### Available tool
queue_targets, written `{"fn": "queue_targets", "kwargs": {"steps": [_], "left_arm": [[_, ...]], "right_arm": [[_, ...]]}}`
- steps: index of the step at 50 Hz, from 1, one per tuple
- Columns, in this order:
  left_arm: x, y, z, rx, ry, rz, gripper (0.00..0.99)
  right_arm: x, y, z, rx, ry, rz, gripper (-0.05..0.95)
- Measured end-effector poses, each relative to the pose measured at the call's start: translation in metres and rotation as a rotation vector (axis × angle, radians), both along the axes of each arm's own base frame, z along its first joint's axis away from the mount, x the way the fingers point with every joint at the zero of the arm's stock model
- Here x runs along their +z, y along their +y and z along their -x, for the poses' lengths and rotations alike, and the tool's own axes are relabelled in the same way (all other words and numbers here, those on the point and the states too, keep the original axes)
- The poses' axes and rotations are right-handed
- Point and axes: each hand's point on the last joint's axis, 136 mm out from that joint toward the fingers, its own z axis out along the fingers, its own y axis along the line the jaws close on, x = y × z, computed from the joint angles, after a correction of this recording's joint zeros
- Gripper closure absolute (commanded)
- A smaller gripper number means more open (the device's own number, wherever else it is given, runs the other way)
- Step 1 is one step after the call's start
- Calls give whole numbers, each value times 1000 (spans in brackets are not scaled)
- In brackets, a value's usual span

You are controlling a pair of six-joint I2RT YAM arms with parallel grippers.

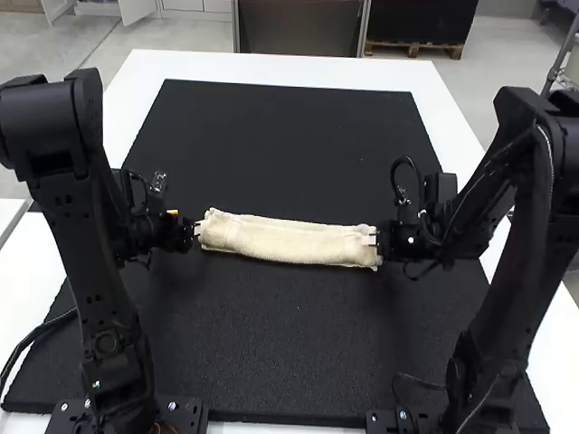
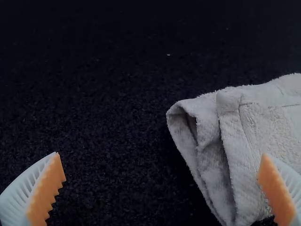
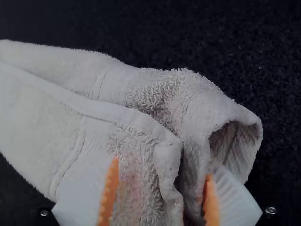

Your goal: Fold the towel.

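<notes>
Lying beneath folded towel [image 1: 289, 242], black mat [image 1: 280, 136], white table [image 1: 271, 70]

A white table [image 1: 271, 69] bears a black mat [image 1: 280, 136], a cream towel [image 1: 289, 242] lying folded on it.

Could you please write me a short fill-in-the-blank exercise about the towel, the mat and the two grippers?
The mat under the towel is ____ in colour.
The left gripper is not shut but ____.
Its pads are ____ in colour.
In the high view, the right gripper is at the towel's ____-hand end.

Missing words: black; open; orange; right.
</notes>
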Motion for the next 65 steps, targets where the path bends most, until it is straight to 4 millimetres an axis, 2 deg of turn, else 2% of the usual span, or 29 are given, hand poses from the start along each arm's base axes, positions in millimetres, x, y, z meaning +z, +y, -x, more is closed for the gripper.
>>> {"fn": "queue_targets", "kwargs": {"steps": [3,13,17,23,40,65], "left_arm": [[0,0,0,0,0,0,38],[0,0,0,0,0,0,38],[0,0,0,0,0,0,38],[0,0,0,0,0,0,38],[0,0,0,0,0,0,38],[0,0,0,0,1,1,38]], "right_arm": [[0,0,0,1,-3,1,233],[0,0,0,2,-2,2,156],[0,-1,0,1,-2,2,85],[0,-2,-1,-2,-4,4,56],[14,-16,-9,-41,-50,10,57],[6,-16,-4,-43,-26,11,61]]}}
